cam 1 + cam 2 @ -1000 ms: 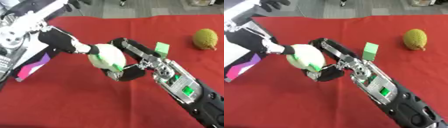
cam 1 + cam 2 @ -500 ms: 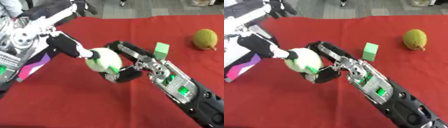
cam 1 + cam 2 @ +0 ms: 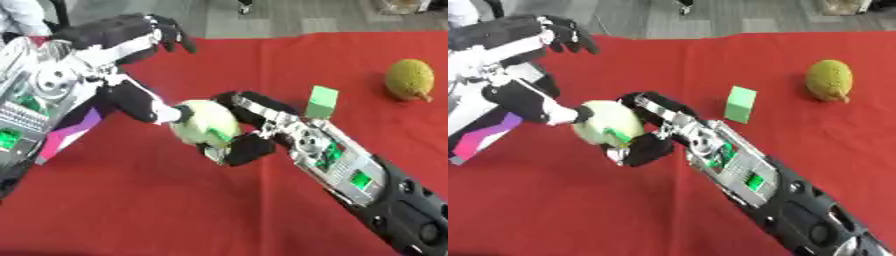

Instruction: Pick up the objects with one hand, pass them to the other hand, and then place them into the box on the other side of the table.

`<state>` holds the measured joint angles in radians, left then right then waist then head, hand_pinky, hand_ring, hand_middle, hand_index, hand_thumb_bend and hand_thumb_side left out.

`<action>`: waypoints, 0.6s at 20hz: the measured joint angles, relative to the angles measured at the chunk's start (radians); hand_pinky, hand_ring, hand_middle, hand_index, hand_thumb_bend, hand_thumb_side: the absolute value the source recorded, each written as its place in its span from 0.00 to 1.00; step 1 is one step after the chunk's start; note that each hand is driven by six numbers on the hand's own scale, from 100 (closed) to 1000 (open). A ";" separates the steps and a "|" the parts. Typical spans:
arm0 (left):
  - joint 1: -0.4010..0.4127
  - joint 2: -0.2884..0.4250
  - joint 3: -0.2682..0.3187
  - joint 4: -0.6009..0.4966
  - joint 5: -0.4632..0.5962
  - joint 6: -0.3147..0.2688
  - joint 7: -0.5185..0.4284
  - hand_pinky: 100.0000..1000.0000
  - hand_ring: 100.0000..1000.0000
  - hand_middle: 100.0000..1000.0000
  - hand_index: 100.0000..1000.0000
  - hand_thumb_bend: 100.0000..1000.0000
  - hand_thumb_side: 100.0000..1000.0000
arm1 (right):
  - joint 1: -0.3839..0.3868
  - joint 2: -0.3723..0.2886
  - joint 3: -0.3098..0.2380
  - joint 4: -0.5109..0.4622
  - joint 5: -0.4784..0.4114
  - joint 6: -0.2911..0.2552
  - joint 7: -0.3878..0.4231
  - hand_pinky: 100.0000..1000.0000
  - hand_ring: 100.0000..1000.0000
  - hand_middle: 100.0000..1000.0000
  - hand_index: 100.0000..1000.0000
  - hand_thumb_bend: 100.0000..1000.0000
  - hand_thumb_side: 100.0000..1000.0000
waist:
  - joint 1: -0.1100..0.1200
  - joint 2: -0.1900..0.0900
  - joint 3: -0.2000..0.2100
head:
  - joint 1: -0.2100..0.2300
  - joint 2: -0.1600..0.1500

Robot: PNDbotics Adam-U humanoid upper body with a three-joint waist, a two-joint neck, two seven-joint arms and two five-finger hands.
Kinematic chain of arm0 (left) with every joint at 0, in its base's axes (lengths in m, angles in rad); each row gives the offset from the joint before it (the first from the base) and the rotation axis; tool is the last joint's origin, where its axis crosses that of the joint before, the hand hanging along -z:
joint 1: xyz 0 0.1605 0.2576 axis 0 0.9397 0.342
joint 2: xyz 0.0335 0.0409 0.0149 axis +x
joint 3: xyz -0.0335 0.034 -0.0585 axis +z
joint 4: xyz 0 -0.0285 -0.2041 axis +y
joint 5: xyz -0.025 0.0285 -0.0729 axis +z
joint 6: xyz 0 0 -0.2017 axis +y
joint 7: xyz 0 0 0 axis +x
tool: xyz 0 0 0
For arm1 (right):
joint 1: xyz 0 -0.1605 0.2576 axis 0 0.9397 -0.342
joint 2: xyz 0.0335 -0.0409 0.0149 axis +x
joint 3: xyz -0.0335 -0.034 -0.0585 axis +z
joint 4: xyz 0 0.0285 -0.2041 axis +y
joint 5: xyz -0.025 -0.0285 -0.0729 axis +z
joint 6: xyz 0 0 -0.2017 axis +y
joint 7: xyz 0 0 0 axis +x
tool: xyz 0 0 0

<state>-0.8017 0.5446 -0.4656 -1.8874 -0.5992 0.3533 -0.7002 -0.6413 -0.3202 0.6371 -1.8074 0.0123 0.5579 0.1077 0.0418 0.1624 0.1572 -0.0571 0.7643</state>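
The fingers [image 3: 248,102] of the right hand [image 3: 284,132] are curled over the far side of the pale green ball [image 3: 203,126], and its thumb is wrapped under the near side, so the ball is gripped and held above the red cloth [image 3: 131,210], left of centre. On the ball's left, a black, white-tipped digit [image 3: 153,107] of the left hand [image 3: 109,37] is pressed against it. This is probably the thumb, though the blur leaves that unsure. The rest of the left hand's fingers [image 3: 171,37] are spread straight, far and left of the ball, and are not closed round it.

Compared with a second ago, the ball has hardly been moved, but the left hand's fingers have been brought further into view above it. The hand-over is therefore judged to be begun but not finished: the ball is not yet enclosed by the receiving hand.

To the right, the green block [image 3: 321,101] is left just beyond the right hand's knuckles, and the bumpy yellow-green fruit [image 3: 409,80] lies well apart near the far right edge. Open cloth is offered on the near side. At the left edge a pink and purple shape [image 3: 66,135] is half hidden under the left arm, and whether it is the box cannot be told.
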 measured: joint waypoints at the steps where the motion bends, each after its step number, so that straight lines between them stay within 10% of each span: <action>1: 0.000 -0.001 0.000 0.001 0.000 -0.002 -0.007 0.80 0.81 0.82 0.84 0.61 0.17 | -0.002 0.001 0.000 -0.003 -0.001 0.013 -0.023 0.77 0.57 0.58 0.68 0.11 0.00 | 0.000 0.000 0.000 | 0.000 0.000; 12: -0.007 -0.009 -0.005 0.018 0.019 -0.019 -0.091 0.80 0.81 0.84 0.84 0.60 0.16 | -0.013 0.010 0.020 -0.016 -0.019 0.041 -0.163 0.77 0.57 0.58 0.68 0.09 0.00 | 0.000 -0.003 0.000 | -0.007 0.000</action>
<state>-0.8091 0.5352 -0.4708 -1.8696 -0.5798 0.3345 -0.7917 -0.6544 -0.3105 0.6572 -1.8238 -0.0069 0.5988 -0.0553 0.0418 0.1592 0.1568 -0.0643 0.7643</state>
